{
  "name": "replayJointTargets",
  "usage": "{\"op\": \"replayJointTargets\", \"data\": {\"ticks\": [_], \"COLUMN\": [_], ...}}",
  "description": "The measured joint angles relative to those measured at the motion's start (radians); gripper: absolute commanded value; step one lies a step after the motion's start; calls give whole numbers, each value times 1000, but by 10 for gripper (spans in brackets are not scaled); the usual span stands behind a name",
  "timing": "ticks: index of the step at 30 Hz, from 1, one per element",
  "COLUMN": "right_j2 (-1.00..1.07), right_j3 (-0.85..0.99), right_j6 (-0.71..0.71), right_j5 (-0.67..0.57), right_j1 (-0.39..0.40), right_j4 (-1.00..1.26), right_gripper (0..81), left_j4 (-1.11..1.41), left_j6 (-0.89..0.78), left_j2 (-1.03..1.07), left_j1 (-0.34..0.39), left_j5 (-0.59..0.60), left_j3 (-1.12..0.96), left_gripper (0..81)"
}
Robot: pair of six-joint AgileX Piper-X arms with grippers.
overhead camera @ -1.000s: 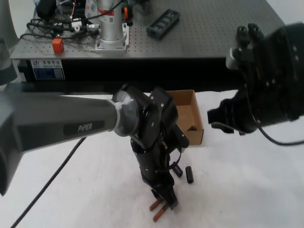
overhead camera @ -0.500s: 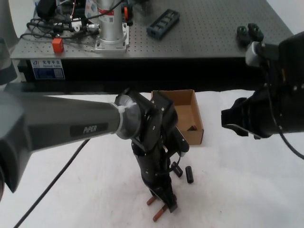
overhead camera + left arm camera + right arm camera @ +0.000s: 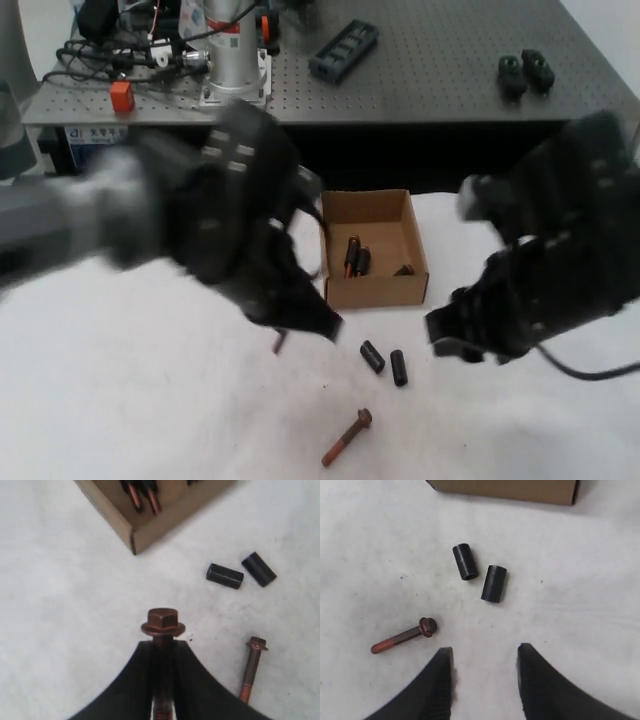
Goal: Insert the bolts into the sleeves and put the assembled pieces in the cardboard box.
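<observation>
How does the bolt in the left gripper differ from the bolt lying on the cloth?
The gripped bolt is clamped in the left gripper; the loose bolt lies free on the cloth. The gripped bolt's shank is largely hidden; the loose bolt shows whole. Both are copper-coloured with flanged hex heads.

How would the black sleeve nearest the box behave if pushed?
The sleeve lies on its side, a short cylinder, so it would probably roll. The white cloth looks soft and might slow it. It looks rigid, so unlikely to squash.
</observation>
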State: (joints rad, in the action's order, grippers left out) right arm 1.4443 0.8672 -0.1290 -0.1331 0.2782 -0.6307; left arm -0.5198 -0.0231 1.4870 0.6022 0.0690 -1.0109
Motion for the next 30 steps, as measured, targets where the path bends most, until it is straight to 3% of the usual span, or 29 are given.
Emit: {"op": "replayJointTargets", "data": {"ticks": [2, 9, 19, 21, 24, 30], "right_j2": [95, 311, 459, 460, 459, 428], "right_j3": [47, 207, 303, 306, 305, 305], "right_j6": [7, 30, 57, 61, 81, 105], "right_j5": [21, 58, 113, 113, 120, 116], "right_j1": [17, 30, 32, 32, 32, 29], "right_j4": [4, -28, -107, -110, -113, -113], "right_gripper": [310, 310, 303, 235, 22, 14], "left_j4": [37, 46, 46, 46, 46, 49], "left_j6": [-22, -68, -94, -94, -110, -136], "left_j2": [-154, -351, -433, -433, -433, -433], "left_j1": [-9, -9, -9, -9, -9, -9], "left_j5": [0, 0, 0, 0, 0, 12], "left_j3": [118, 258, 304, 306, 305, 305], "left_gripper": [7, 7, 7, 7, 7, 7]}}
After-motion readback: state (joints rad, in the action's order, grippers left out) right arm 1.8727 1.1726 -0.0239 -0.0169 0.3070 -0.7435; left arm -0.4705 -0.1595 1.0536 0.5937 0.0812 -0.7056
